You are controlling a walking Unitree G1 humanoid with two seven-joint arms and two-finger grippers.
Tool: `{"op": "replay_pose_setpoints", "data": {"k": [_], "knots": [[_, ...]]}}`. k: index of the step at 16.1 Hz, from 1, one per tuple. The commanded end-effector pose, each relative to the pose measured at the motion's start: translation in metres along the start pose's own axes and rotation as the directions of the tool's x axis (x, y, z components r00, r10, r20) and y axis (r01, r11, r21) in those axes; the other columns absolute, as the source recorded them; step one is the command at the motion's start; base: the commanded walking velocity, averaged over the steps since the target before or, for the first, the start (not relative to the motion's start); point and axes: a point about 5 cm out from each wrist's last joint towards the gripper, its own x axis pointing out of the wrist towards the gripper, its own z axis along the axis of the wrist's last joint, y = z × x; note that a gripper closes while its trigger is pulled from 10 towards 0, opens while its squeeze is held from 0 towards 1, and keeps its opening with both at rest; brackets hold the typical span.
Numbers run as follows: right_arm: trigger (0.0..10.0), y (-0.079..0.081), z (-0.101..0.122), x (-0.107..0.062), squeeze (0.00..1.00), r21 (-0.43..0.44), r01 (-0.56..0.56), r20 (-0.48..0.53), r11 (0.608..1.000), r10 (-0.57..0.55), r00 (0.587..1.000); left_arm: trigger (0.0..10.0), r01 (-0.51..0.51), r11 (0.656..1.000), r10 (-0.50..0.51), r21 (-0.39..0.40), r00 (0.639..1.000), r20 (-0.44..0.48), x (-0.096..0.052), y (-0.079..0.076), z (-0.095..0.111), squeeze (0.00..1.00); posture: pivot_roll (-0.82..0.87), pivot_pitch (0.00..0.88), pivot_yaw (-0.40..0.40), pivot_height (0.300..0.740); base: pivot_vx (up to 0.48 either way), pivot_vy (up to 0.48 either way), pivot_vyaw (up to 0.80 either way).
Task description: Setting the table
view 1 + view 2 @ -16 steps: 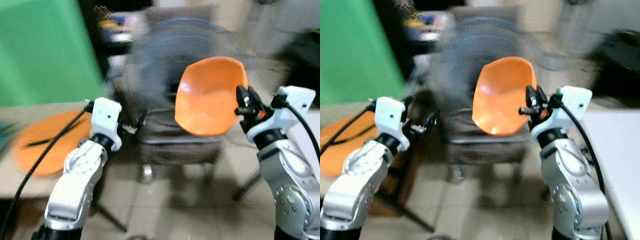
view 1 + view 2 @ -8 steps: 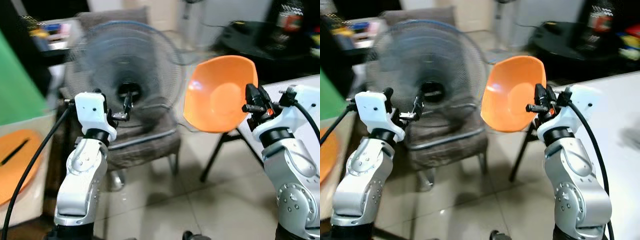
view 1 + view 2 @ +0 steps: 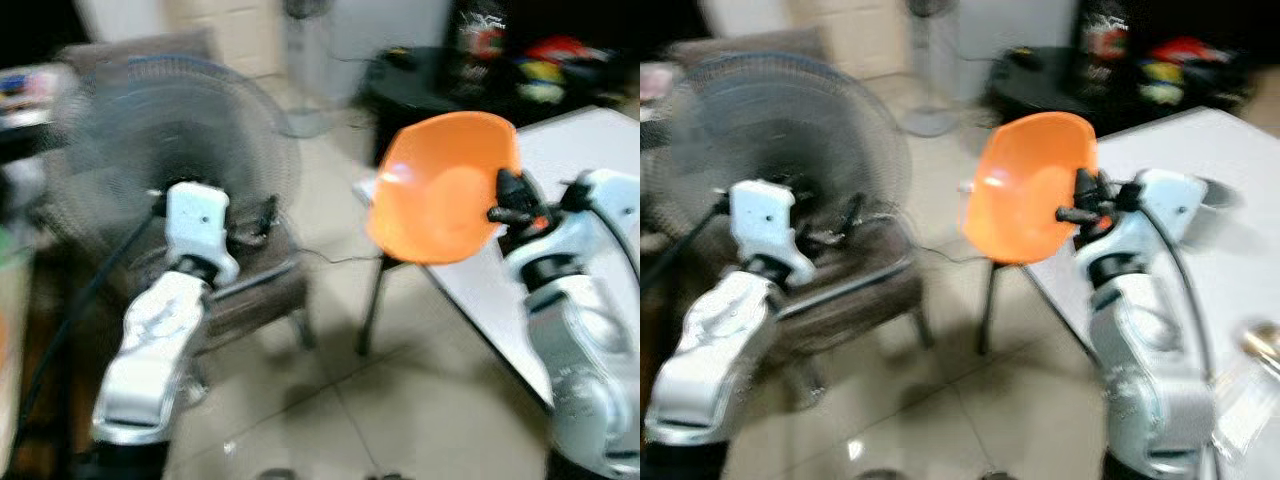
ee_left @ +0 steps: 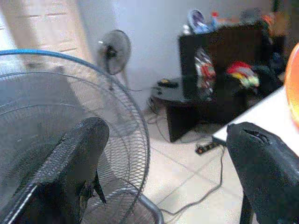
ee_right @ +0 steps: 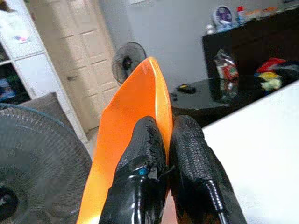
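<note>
The right gripper (image 5: 161, 140) is clenched on the rim of an orange bowl (image 3: 440, 190), its two black fingers (image 5: 140, 158) pressed close together with the thin edge pinched between them. The bowl is held up in the air, tipped on its side so its hollow faces the camera, just beside the near corner of a white counter (image 3: 560, 150) on the robot's right. The left gripper (image 4: 163, 154) is raised in front of the chest with its fingers spread wide apart and nothing between them. Beyond it stands a large floor fan (image 3: 170, 150) before what looks like a grey chair (image 3: 855, 280), though the head views are blurred. Farther back is a low black table (image 4: 180, 91).
</note>
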Motion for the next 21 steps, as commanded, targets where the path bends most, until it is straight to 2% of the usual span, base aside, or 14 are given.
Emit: {"op": "replay_pose_setpoints", "data": {"k": [1, 7, 15, 17, 21], "knots": [[10.0, 0.003, 0.009, -0.001, 0.0, -0.001, -0.012, 0.05, 1.0, 0.012, 0.999, 10.0, 0.013, 1.0, -0.013, 0.008, 1.0, 0.013, 0.002, -0.002, 0.002, 0.0, 0.1, 0.0, 0.073, 0.74, 0.0, 0.0, -0.8], [10.0, -0.008, 0.012, -0.003, 0.0, 0.053, 0.088, 0.082, 0.995, -0.092, 0.992, 10.0, 0.074, 0.997, -0.074, 0.002, 0.997, -0.004, 0.004, -0.004, 0.002, 0.0, 0.09, 0.0, 0.083, 0.74, 0.0, 0.129, -0.8], [10.0, -0.011, 0.013, -0.005, 0.0, 0.065, 0.113, 0.079, 0.991, -0.118, 0.99, 10.0, 0.075, 0.997, -0.075, -0.024, 0.997, -0.026, 0.005, -0.005, -0.003, 0.0, 0.08, 0.0, 0.082, 0.74, 0.0, 0.352, -0.8], [10.0, -0.012, 0.011, -0.005, 0.0, 0.059, 0.112, 0.063, 0.992, -0.116, 0.991, 10.0, 0.052, 0.998, -0.054, -0.045, 0.998, -0.035, 0.003, -0.005, -0.004, 0.0, 0.08, 0.0, 0.071, 0.74, 0.0, 0.0, 0.0], [10.0, -0.009, 0.008, 0.0, 0.0, 0.036, 0.069, 0.031, 0.997, -0.07, 0.997, 10.0, 0.004, 1.0, -0.005, -0.03, 0.999, -0.04, -0.002, -0.001, -0.007, 0.0, 0.1, 0.0, 0.025, 0.74, 0.0, 0.0, 0.0]]}}
